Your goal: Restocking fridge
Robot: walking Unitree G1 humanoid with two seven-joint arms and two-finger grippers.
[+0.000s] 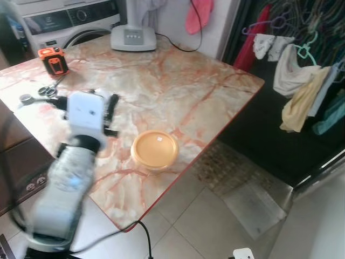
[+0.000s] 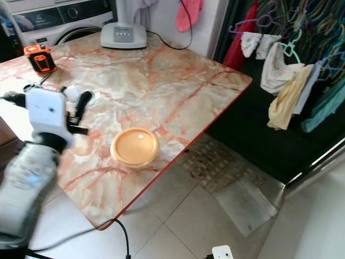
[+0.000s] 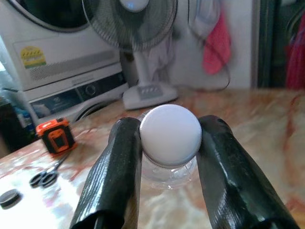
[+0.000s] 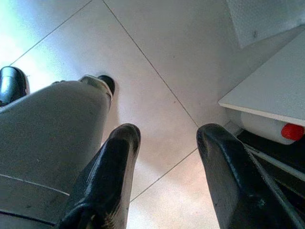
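A marble-patterned desk (image 1: 178, 81) with a red edge stands in a laundry corner, a washing machine (image 1: 64, 21) and a fan base (image 1: 133, 36) behind it and clothes on hangers (image 1: 302, 81) off to the right. Over the desk's left part the left pincer (image 3: 170, 143) is closed on a clear bottle with a white cap (image 3: 170, 134), its black fingers (image 3: 116, 167) pressing the neck from both sides; the bottle is held up above the desk. Nearer the front edge sits a round orange lidded tub (image 1: 154, 149), untouched. Scissors (image 1: 47, 90) and an orange tape measure (image 1: 53, 60) lie further back on the left. The right pincer (image 4: 167, 138) hangs idle over the tiled floor, its fingers apart and holding nothing. I'd say the restocking has barely begun: one item is gripped, no fridge is in sight, and the tub has yet to go.
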